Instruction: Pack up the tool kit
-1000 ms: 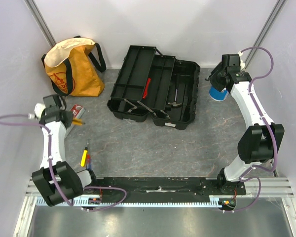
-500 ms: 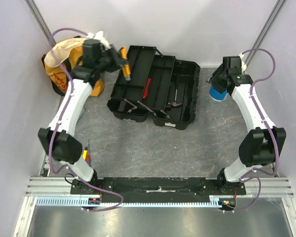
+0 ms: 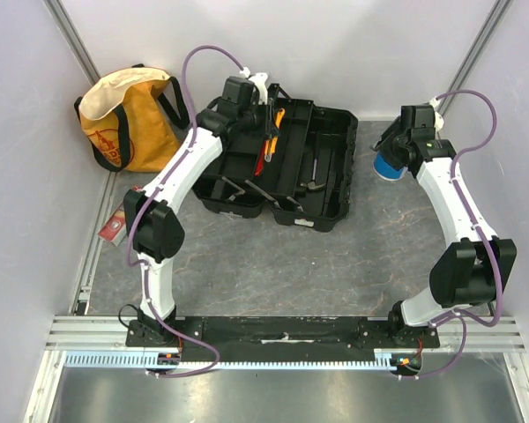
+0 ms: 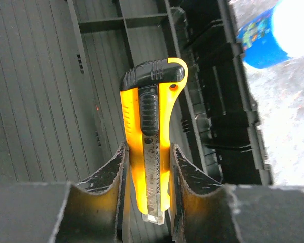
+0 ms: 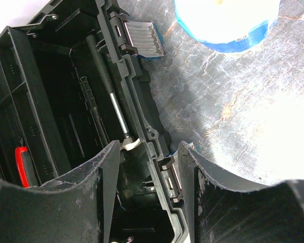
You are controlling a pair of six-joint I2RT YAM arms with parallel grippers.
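The tool kit [image 3: 324,204] lies open on the table as a black toolbox with its trays folded out. My left gripper [image 3: 270,107] hangs over the ribbed trays [image 4: 45,101], shut on a yellow-orange utility knife [image 4: 153,126] by its blade end. The knife [image 3: 273,132] points away from the fingers. My right gripper [image 5: 147,152] stands open and holds nothing, just above the toolbox's right rim [image 5: 142,101]. In the top view that gripper [image 3: 395,145] is at the box's right side. A hammer [image 5: 113,98] lies in the bottom of the box, and a red tool [image 3: 263,159] in a tray.
A blue and white round container [image 3: 388,166] stands on the table right of the box, close under my right wrist. A yellow-orange fabric bag [image 3: 128,123] with black straps sits at the back left. A small red and white box [image 3: 113,227] lies at the left table edge.
My left arm swung from the near left of the table, past the bag, to above the toolbox trays, carrying the knife. The right arm barely moved.
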